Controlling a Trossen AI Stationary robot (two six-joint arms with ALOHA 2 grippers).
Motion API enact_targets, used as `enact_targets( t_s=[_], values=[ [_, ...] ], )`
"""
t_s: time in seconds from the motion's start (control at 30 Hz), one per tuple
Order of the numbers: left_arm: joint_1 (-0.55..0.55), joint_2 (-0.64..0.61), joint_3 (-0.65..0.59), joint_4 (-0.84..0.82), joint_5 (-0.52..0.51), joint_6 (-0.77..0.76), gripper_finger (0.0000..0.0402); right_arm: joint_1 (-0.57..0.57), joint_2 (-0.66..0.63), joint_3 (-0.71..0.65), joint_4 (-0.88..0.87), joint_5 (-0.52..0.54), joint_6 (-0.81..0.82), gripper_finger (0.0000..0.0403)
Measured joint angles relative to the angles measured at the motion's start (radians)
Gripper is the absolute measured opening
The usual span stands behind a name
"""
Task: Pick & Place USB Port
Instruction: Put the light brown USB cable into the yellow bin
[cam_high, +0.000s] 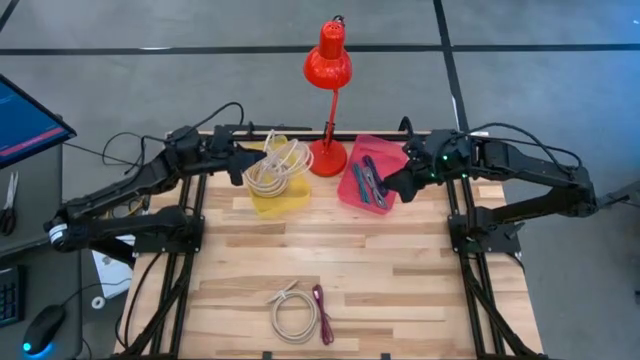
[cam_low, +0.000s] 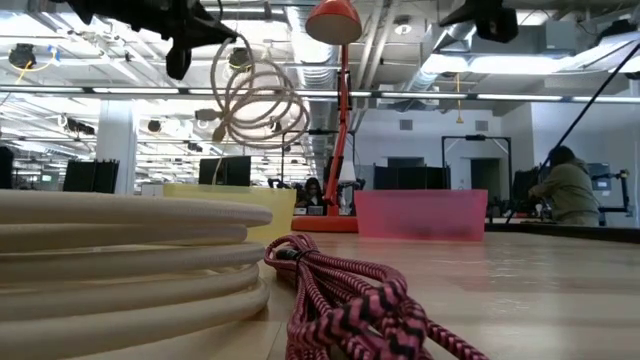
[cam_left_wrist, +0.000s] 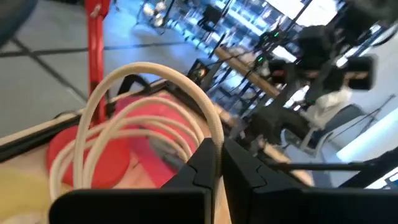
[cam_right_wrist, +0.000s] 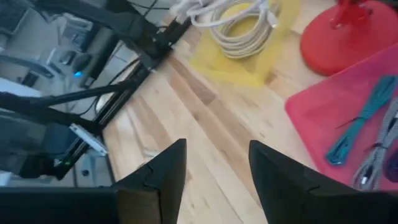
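Two cables (cam_high: 300, 310) lie nearest; left pincer (cam_high: 243, 166) grips one white coil (cam_high: 275, 163), right pincer (cam_right_wrist: 214, 174) gapes.

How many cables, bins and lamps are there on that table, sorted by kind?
Cream cables: 3, one held up by the left gripper over the yellow bin, one in that bin, one on the table.
Dark red braided cable: 1.
Cables in the pink bin: 3.
Bins: 2.
Red lamp: 1.
Total: 10.

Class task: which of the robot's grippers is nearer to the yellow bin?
Left. The left gripper hangs right over the yellow bin, shut on the white cable coil. The right gripper is open over the pink bin, beyond the red lamp.
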Motion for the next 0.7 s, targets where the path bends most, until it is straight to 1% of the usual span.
enact_targets(
  t_s=[0.3,0.7],
  values=[
    [0.0,0.088,0.0,-0.027,0.0,0.031,0.001,0.0,0.0,0.0,0.006,0.057,0.003,0.0147],
    [0.0,0.253,0.0,-0.032,-0.022,0.041,0.001,0.0,0.0,0.0,0.008,0.058,0.002,0.0127]
  ],
)
